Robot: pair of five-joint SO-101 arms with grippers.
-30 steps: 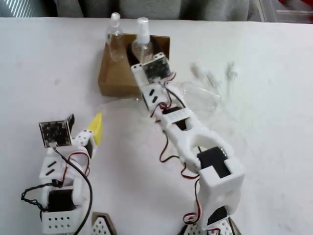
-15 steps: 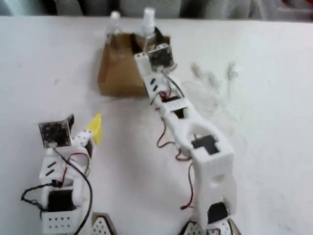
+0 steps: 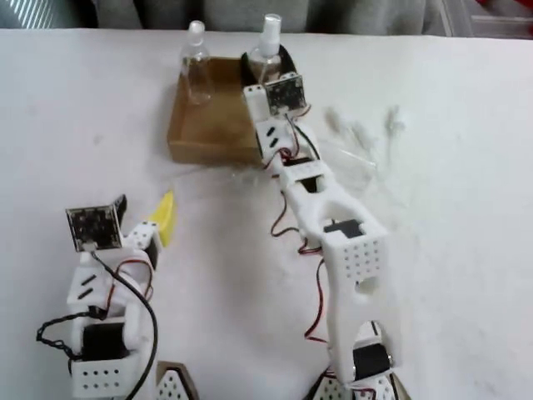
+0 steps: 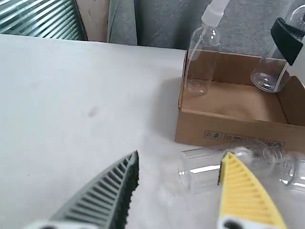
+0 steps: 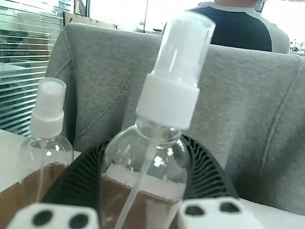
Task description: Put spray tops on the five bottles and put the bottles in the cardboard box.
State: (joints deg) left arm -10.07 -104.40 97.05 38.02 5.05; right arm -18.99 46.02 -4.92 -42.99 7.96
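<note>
The right claw (image 3: 268, 60) is closing tightly on a capped bottle (image 5: 147, 157) at the 1 o'clock corner of the cardboard box (image 3: 187, 137), so I think a release above the rim is risking a fall onto the tabletop (image 3: 92, 100), while the left claw (image 4: 181, 160) is hanging wide open and empty at 7 o'clock.

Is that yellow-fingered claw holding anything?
No, the left gripper is open and empty, with a bottle lying on the table beyond it.
</note>
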